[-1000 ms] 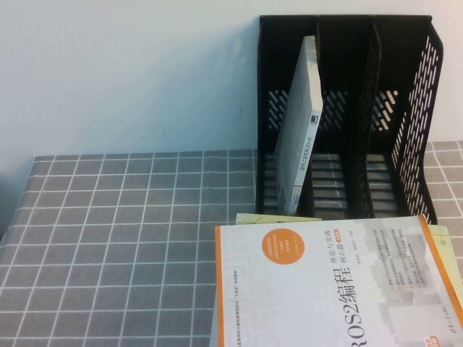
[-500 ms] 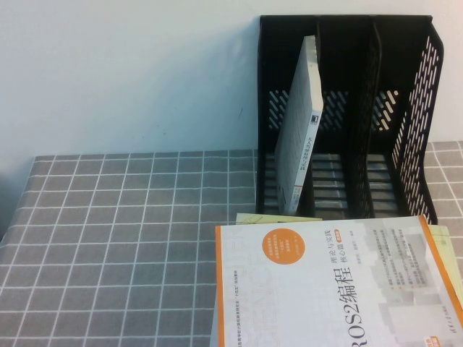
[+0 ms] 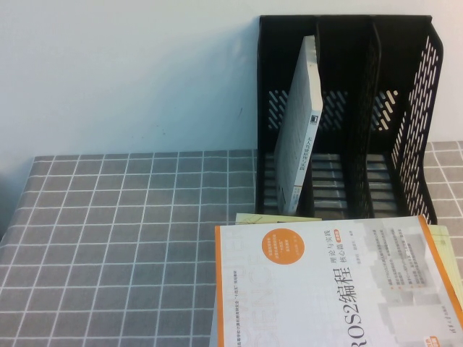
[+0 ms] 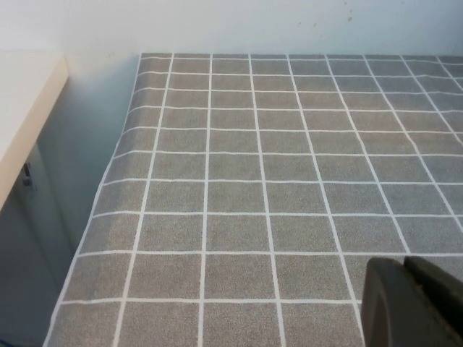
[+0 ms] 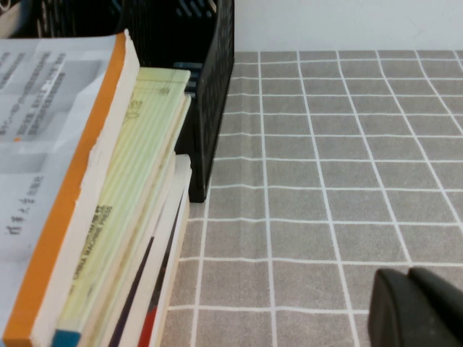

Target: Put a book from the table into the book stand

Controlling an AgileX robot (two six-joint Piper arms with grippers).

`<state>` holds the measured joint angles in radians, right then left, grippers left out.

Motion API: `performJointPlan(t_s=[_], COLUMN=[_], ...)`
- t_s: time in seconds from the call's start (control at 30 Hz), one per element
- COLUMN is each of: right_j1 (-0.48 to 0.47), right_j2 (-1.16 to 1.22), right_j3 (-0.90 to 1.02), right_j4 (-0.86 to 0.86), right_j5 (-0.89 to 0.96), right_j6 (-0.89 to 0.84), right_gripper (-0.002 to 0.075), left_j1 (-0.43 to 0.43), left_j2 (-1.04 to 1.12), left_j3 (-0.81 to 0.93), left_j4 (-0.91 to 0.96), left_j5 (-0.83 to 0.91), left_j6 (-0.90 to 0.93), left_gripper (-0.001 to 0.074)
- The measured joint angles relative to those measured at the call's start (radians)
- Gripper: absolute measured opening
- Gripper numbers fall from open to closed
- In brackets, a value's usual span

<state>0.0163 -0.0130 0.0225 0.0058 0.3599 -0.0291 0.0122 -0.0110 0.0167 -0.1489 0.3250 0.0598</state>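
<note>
Three upright slots are seen in the book stand, which stands at the far right of the table. The book is lodged in the leftmost slot, spine outward, tilted so that its top leans toward the divider on its right and its foot rests on the slatted base. In front of the stand a stack of books is seen, topped by the white-grey ROS2 book with an orange edge; a yellow-green book and further volumes lie beneath it, and the stack's far end is just beside the stand's front corner.

Neither gripper is seen in the high view. The left gripper is shown only as a dark tip in its wrist view, over bare grid cloth near the table's left edge, well apart from the stand and the book; its fingers appear pressed together and nothing is held. The right gripper is likewise seen as a dark tip over bare cloth, with the stack and the stand's perforated side wall ahead of its fingers and off to one side; those fingers also appear closed, gripping nothing.
</note>
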Motion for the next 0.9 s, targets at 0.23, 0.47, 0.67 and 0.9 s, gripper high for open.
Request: performJointPlan(t_s=[0.23, 0.47, 0.67, 0.9], right_j1=[0.0, 0.0, 0.0, 0.0], right_j2=[0.0, 0.0, 0.0, 0.0], right_j3=[0.0, 0.0, 0.0, 0.0], right_j4=[0.0, 0.0, 0.0, 0.0], right_j5=[0.0, 0.0, 0.0, 0.0], right_j6=[0.0, 0.0, 0.0, 0.0], right_gripper=[-0.0003, -0.0003, -0.0003, -0.0003], left_j1=[0.0, 0.0, 0.0, 0.0], left_j2=[0.0, 0.0, 0.0, 0.0], left_j3=[0.0, 0.0, 0.0, 0.0], left_j4=[0.0, 0.0, 0.0, 0.0], left_j5=[0.0, 0.0, 0.0, 0.0], left_j6=[0.004, 0.004, 0.009, 0.011], left_gripper=[-0.0003, -0.0003, -0.0003, -0.0003])
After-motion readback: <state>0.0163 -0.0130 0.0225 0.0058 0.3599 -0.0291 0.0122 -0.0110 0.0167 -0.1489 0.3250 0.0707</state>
